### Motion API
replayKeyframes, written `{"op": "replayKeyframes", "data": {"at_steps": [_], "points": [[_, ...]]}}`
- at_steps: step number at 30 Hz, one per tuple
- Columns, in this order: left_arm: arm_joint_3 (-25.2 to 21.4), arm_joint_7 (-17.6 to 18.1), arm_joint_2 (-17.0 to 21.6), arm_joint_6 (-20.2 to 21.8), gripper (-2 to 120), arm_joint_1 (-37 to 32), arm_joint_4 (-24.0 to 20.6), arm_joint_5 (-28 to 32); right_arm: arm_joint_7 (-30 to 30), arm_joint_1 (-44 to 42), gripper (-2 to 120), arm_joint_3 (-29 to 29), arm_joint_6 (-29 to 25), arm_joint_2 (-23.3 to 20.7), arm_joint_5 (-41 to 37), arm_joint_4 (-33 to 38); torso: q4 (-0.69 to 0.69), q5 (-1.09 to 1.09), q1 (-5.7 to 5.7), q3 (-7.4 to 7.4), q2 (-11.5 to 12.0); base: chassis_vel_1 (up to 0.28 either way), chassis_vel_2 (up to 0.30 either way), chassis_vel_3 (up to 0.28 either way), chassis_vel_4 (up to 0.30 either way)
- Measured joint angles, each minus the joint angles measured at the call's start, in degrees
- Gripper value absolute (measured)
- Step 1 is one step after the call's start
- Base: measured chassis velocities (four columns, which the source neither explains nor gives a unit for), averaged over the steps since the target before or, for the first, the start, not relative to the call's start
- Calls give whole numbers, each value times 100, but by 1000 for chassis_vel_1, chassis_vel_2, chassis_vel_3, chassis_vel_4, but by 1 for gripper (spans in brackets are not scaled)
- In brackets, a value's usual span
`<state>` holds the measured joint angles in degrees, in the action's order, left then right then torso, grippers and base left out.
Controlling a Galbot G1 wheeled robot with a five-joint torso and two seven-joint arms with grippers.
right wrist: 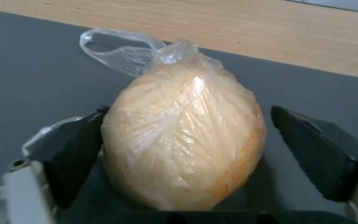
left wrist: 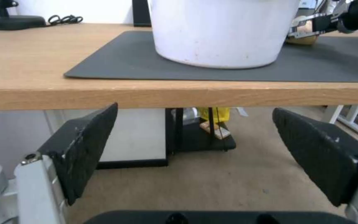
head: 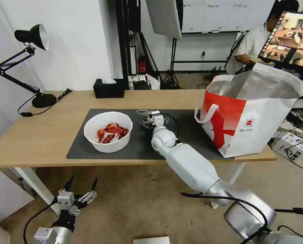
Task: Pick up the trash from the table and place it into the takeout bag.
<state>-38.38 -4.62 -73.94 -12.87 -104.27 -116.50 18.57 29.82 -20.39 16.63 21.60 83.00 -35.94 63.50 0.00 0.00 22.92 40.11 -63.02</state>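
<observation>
A black articulated desk lamp (head: 29, 54) with a round weighted base stands at the far left of the scene, its black cord trailing beside the base. Right of it, toward the back, sits a black rectangular tissue box (head: 109, 88) with a white tissue poking from its top. Behind these stand black light stands with a grey softbox panel (head: 165, 17), and at the far right a tilted computer monitor (head: 290, 37) shows a bright picture, while cables and a white power strip (head: 292, 144) lie on the beige floor.

ball (head: 148, 119): mostly hidden behind right gripper (head: 147, 122) | bowl (left wrist: 224, 31): top cut off | lamp (left wrist: 11, 18): head cut off
</observation>
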Motion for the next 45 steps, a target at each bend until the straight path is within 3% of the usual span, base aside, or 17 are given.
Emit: {"op": "replayKeyframes", "data": {"at_steps": [3, 6, 15, 20, 24, 25, 34, 37, 42, 45], "points": [[1, 0, -5, -1, 100, -7, -13, -7, -16, -15, 91, -17, -2, 0, -2, -1, 0, 0, 0, 0, 0, 0, 0, 0, 0], [-1, -1, -6, -2, 100, -21, -39, -14, -28, -75, 71, -40, -13, -7, -20, 10, 0, 0, 0, 0, 0, 0, 0, 0, 0], [16, 0, -32, -5, 100, -39, -58, -43, -102, -181, 41, -53, -319, -44, 49, 109, 0, 0, 0, 0, 0, 0, 0, 0, 0], [47, 0, -20, -5, 100, -80, -96, -77, -250, -316, 20, 13, -833, -337, 391, 522, 0, 1, 0, 0, 0, 0, 0, 0, 0], [42, 1, -10, -6, 100, -82, -123, -77, -242, -444, 11, 18, -1053, -666, 579, 1080, 1, 1, 0, 0, 0, 0, 0, 0, 0], [42, 1, -10, -6, 100, -82, -123, -77, -242, -444, 11, 18, -1053, -666, 579, 1080, 1, 1, 0, 0, 0, 0, 0, 0, 0], [77, 9, -18, -6, 100, -91, -193, -79, -149, -849, 9, -221, -1265, -1847, 733, 3250, 0, 1, 0, 0, 0, 0, 0, 0, 0], [166, 20, -12, 5, 100, -87, -231, -97, -97, -1030, 9, -573, -1258, -2424, 720, 4124, -1, 2, 0, 0, -1, 0, 0, 0, 0], [284, 29, -11, 18, 100, -78, -259, -181, 48, -1199, 7, -1050, -1093, -2959, 586, 4692, -1, 1, 0, 0, 0, 0, 0, 0, 0], [396, 30, -16, 19, 100, -88, -297, -266, 288, -1392, 7, -1618, -861, -3466, 332, 5050, -1, 2, -1, 0, -1, 0, 0, 0, 0]]}}
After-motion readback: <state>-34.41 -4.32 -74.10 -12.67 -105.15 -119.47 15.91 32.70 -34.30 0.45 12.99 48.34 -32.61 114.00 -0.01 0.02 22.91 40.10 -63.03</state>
